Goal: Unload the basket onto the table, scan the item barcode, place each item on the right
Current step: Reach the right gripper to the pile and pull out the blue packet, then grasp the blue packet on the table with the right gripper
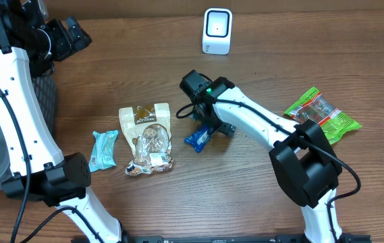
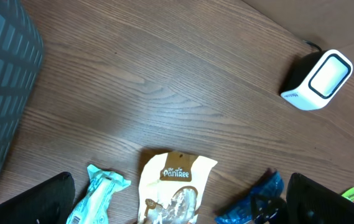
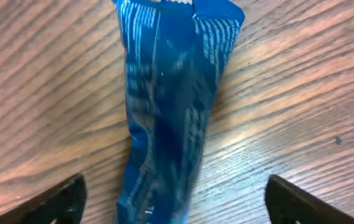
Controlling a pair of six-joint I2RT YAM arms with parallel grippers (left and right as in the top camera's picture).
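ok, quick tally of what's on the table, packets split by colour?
blue packet: 1
teal packet: 1
tan pouch: 1
green packet: 1
white scanner: 1
Total: 5

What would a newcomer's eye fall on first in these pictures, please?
The right gripper hangs open over a blue wrapper lying mid-table. A white scanner stands at the far edge, while a cream snack pouch lies left of the wrapper and a green packet far right.
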